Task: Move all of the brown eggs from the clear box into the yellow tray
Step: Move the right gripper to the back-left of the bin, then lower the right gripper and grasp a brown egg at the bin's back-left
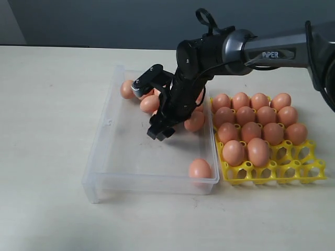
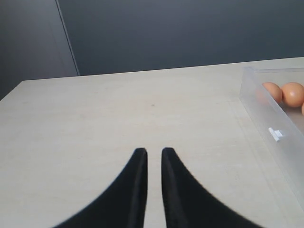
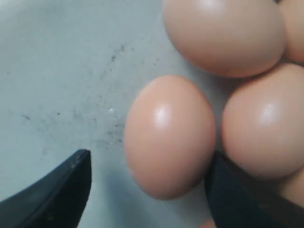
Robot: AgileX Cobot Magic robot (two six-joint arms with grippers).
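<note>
The eggs (image 3: 168,137) have smooth orange-brown shells, mostly matt with a faint soft sheen. The box (image 1: 97,157) is clear plastic, see-through at the walls, and its floor is scuffed and flecked with dark marks. The tray (image 1: 309,170) is bright yellow plastic, smooth and slightly glossy. The bench (image 1: 52,104) is pale, even and matt. The arm (image 1: 272,52) has a grey satin casing. The jaws of the left gripper (image 2: 154,153) and the right gripper (image 3: 148,164) are smooth matt black.
</note>
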